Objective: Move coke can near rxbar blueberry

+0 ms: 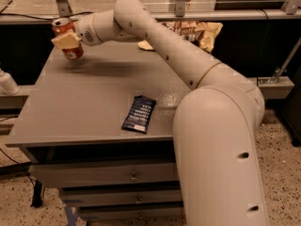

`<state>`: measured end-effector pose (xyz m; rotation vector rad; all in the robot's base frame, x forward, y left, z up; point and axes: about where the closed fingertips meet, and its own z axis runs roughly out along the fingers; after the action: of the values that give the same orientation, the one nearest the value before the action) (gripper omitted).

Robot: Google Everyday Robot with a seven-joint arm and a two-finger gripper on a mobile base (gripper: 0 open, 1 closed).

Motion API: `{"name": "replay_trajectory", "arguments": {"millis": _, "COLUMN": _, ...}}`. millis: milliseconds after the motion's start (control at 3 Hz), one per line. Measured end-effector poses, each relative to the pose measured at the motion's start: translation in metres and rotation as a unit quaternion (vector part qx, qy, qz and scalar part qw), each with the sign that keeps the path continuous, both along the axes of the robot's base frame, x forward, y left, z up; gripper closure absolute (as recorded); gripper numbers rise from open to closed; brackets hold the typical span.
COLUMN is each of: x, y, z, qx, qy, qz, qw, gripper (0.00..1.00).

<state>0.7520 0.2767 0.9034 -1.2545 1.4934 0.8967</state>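
Note:
The red coke can [66,37] is at the table's far left corner, tilted and lifted a little above the top, with its shadow below it. My gripper [67,41] is shut on the can, one cream finger [66,40] across its front. The dark navy rxbar blueberry [139,113] lies flat near the table's front edge, well to the right of and nearer than the can. My arm reaches across the table from the lower right.
A brown-and-yellow snack bag [200,32] lies at the table's back right, partly behind my arm. The grey table [84,102] has drawers below. A pale grey ledge with metal posts runs behind. A white object [6,84] sits left of the table.

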Motion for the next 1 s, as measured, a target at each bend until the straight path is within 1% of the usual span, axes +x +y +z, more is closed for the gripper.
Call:
{"name": "replay_trajectory", "arguments": {"millis": 333, "x": 0.001, "y": -0.055, "z": 0.030, "qx": 0.006, "qy": -0.012, "qz": -0.040, "qw": 0.9991, "gripper": 1.00}}
{"name": "replay_trajectory", "arguments": {"millis": 667, "x": -0.016, "y": -0.117, "z": 0.058, "qx": 0.018, "qy": -0.020, "qz": -0.086, "qw": 0.9960, "gripper": 1.00}}
{"name": "replay_trajectory", "arguments": {"millis": 1000, "x": -0.052, "y": -0.168, "z": 0.071, "qx": 0.036, "qy": -0.015, "qz": -0.129, "qw": 0.9909, "gripper": 1.00}}
